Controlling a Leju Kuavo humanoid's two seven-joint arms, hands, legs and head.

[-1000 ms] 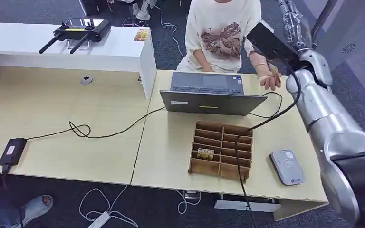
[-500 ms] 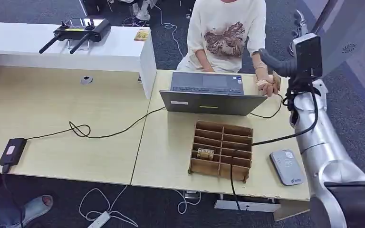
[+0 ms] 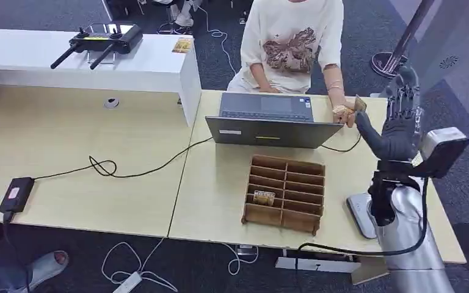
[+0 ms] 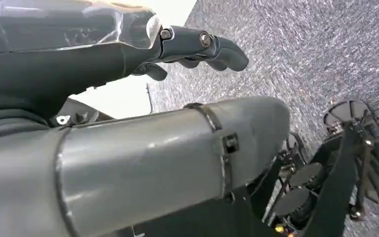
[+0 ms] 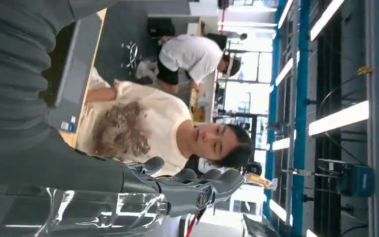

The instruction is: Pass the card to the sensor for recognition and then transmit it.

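Card (image 3: pixel 359 104): in the person's hand (image 3: pixel 344 113), beside the laptop (image 3: pixel 269 119); handover apparently done. Right hand (image 3: pixel 397 125): raised nearby, fingers spread, empty. Left hand (image 4: pixel 197 47): hanging, holding nothing, fingers loosely curled. Sensor (image 3: pixel 359 213): on the table (image 3: pixel 220 189), partly behind the arm; remaining step: none evident.

Laptop (image 3: pixel 273 122) beside bare desk (image 3: pixel 220 183)

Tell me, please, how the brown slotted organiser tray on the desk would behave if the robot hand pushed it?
The brown slotted organiser tray looks like thin board, so probably light and apt to slide on the smooth wooden desk. Its low, wide shape should resist tipping. The black cable lying near it might drag along.
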